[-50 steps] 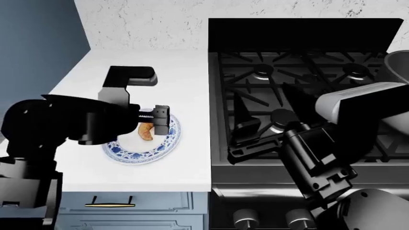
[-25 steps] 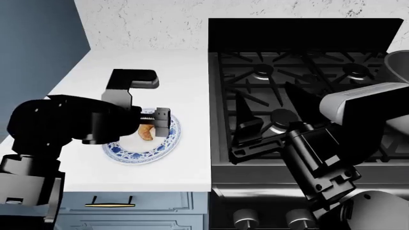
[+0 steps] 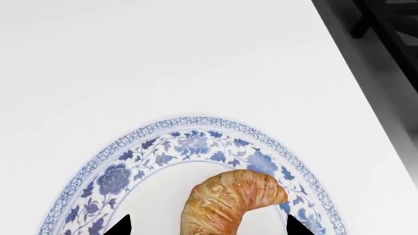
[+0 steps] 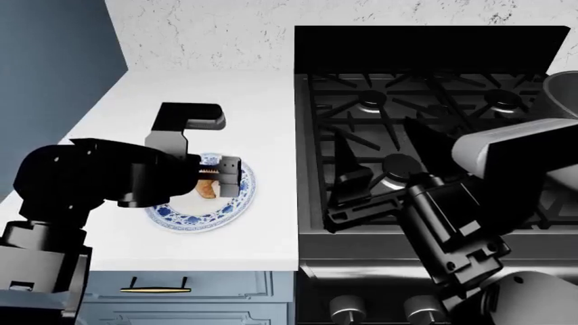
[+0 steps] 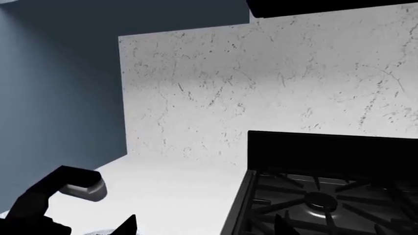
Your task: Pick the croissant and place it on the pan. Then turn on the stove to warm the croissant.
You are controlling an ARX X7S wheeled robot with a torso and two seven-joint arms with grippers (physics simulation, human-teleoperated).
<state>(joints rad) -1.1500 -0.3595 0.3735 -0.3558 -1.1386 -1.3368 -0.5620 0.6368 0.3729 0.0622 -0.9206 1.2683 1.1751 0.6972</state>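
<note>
The croissant lies on a round blue-and-white plate on the white counter. My left gripper hangs over it, open, with its fingertips on either side of the croissant, apart from it. My right gripper is open and empty above the front of the black stove; its fingertips show in the right wrist view. A grey curved rim of the pan shows at the stove's far right edge; its handle is out of view.
Stove knobs sit low at the front. The white counter runs back to a speckled wall, with a blue wall at the left. A blue drawer with a gold handle is below. My left arm also shows in the right wrist view.
My left arm has shifted slightly right and down, bringing the gripper closer over the croissant. The right arm has barely moved.
</note>
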